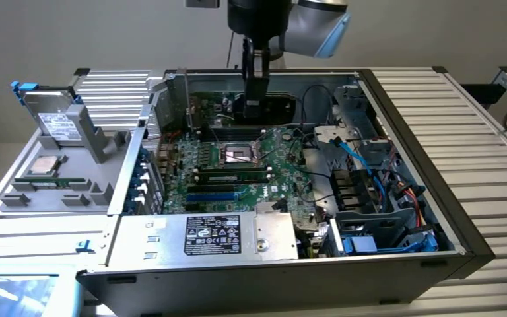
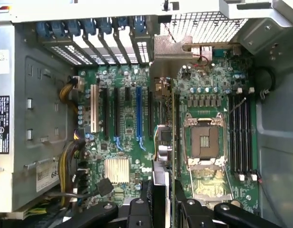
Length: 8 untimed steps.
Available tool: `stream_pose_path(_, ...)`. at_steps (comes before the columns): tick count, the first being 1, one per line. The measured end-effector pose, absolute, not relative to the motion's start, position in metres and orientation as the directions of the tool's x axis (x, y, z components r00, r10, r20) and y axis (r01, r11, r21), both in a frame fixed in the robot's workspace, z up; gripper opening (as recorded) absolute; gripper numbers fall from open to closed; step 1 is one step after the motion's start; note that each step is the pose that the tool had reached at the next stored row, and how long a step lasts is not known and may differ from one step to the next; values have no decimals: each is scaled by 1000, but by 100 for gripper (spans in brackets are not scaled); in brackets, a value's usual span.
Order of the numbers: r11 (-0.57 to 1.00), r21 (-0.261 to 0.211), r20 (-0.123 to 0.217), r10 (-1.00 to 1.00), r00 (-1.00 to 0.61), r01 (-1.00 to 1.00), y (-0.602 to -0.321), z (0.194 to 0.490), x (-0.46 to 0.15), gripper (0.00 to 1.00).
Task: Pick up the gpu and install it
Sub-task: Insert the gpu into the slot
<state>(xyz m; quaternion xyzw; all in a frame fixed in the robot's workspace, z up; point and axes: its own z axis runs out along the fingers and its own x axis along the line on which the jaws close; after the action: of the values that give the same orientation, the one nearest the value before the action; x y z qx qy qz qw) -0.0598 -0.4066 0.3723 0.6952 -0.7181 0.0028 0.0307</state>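
So my gripper [image 2: 164, 197] is clamped on the gpu [image 2: 163, 140], holding it upright on edge over the motherboard [image 2: 122, 90]. I reckon that's so the bottom edge lines up with a long slot. Its silver bracket [image 2: 177, 47] sits up by the rear openings of the case [image 1: 263, 290]. Can't tell if it's seated. Room's tight down there: the processor socket [image 2: 203, 140] is just beside the card on one side and the blue slot [image 2: 138, 111] is near on the other. Straight up is wide open since the side panel's off.
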Motion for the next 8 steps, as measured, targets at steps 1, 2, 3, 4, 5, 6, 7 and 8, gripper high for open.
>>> stream_pose_path(1, 33, 39, 45, -998, -32, -999, -407, 371, -64, 28)
stream_pose_path(2, 33, 39, 43, -999, -32, -999, -407, 370, -67, 28)
stream_pose_path(3, 33, 39, 43, -999, -31, -999, -407, 370, -67, 28)
stream_pose_path(4, 33, 39, 43, -999, -31, -999, -407, 370, -67, 28)
stream_pose_path(5, 33, 39, 43, -999, -31, -999, -407, 370, -67, 28)
stream_pose_path(6, 33, 39, 43, -999, -31, -999, -407, 370, -68, 28)
stream_pose_path(7, 33, 38, 43, -999, -32, -999, -407, 369, -70, 28)
stream_pose_path(8, 33, 39, 43, -999, -31, -999, -407, 367, -72, 28)
